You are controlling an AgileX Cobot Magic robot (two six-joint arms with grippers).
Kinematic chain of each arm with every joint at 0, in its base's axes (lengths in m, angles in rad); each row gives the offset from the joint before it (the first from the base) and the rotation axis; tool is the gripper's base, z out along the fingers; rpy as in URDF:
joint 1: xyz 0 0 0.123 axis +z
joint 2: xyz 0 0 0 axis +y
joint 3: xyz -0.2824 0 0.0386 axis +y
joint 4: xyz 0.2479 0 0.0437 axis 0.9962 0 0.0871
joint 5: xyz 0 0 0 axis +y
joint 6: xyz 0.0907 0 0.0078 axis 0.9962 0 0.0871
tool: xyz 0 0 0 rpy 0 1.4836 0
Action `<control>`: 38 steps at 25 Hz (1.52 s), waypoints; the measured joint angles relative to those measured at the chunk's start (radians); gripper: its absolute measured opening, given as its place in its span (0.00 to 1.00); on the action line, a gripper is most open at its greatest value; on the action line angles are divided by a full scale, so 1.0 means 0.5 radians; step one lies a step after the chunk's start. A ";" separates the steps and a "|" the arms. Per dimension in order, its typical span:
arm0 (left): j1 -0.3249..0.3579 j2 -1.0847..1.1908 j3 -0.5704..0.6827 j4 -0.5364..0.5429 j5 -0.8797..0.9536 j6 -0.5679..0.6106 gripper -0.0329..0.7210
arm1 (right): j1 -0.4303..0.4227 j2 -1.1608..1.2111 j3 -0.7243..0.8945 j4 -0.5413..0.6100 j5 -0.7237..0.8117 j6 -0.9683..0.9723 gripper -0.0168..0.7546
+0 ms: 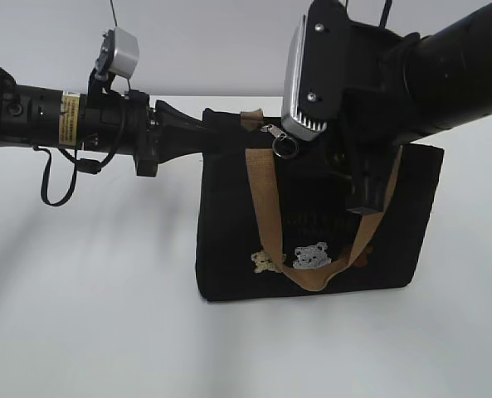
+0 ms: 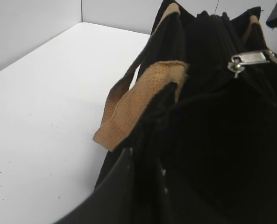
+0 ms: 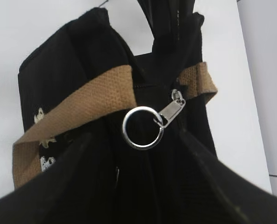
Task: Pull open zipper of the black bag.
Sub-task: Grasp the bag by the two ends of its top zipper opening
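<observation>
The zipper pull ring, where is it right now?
The zipper pull ring hangs at the black bag's top edge, right of centre in the exterior view, beside the tan handle.

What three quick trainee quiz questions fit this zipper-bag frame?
1. True or false: the black bag stands upright on the table.
2. What hangs from the zipper pull? A) round metal ring B) cord C) tag
3. Which gripper clamps the bag's end: left gripper or right gripper?
Key: 1 true; 2 A, the ring; 3 left, jaws shut on fabric; the right's jaws stand open short of the ring.
</observation>
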 joint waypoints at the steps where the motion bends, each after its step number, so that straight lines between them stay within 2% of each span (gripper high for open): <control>1: 0.000 0.000 0.000 0.000 0.000 0.000 0.10 | 0.000 0.018 0.000 -0.002 -0.017 -0.006 0.55; 26: 0.000 0.000 0.000 0.028 -0.015 0.000 0.10 | 0.000 0.144 0.000 -0.006 -0.157 -0.053 0.55; 31: 0.000 0.000 0.000 0.028 -0.015 0.000 0.10 | 0.070 0.144 0.000 -0.006 -0.170 -0.075 0.55; 38: 0.000 0.000 0.000 0.030 -0.015 0.000 0.10 | 0.073 0.153 0.000 -0.008 -0.176 -0.093 0.55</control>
